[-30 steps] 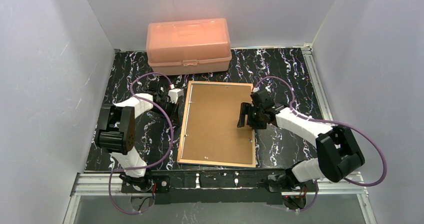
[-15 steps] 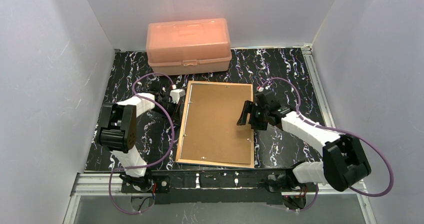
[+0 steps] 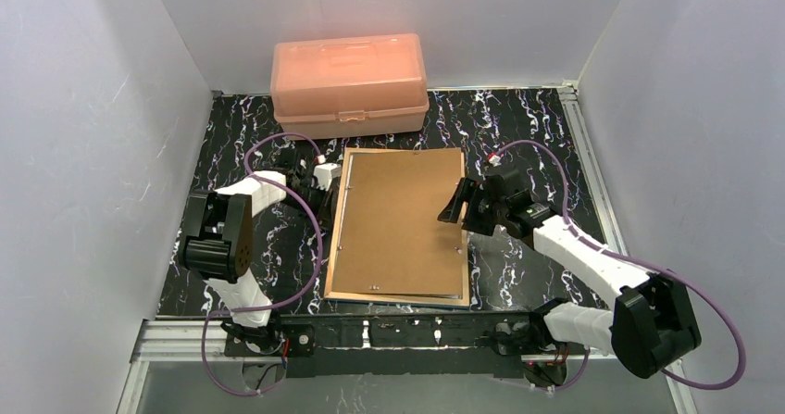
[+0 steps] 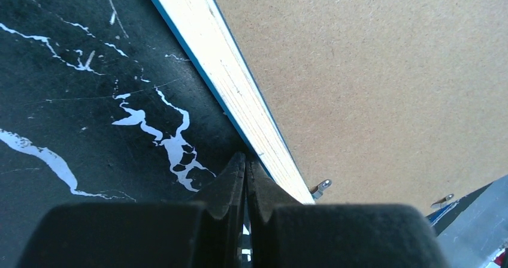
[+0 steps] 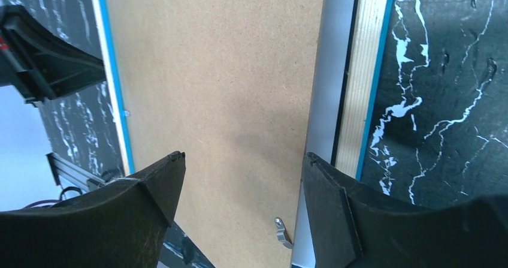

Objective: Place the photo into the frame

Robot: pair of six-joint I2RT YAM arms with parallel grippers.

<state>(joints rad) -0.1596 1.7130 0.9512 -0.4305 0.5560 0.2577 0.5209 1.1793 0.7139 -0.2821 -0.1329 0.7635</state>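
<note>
Since the backing board (image 3: 398, 215) has shifted toward the worktop's left edge under my released right pincer (image 5: 239, 160), baring a pale strip by the right rim of the frame (image 5: 368, 70), mid-worktop, it isn't seated yet; left pincer (image 4: 246, 166) clenched, empty; photo hidden, prob. underneath.

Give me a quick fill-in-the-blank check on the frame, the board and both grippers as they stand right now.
1. The left gripper, beside the frame, has its fingers ___.
2. The right gripper hangs ___ over the brown backing board.
3. The frame lies face ___.
4. The box behind the frame is ___ in colour.

Missing words: shut; open; down; peach
</note>
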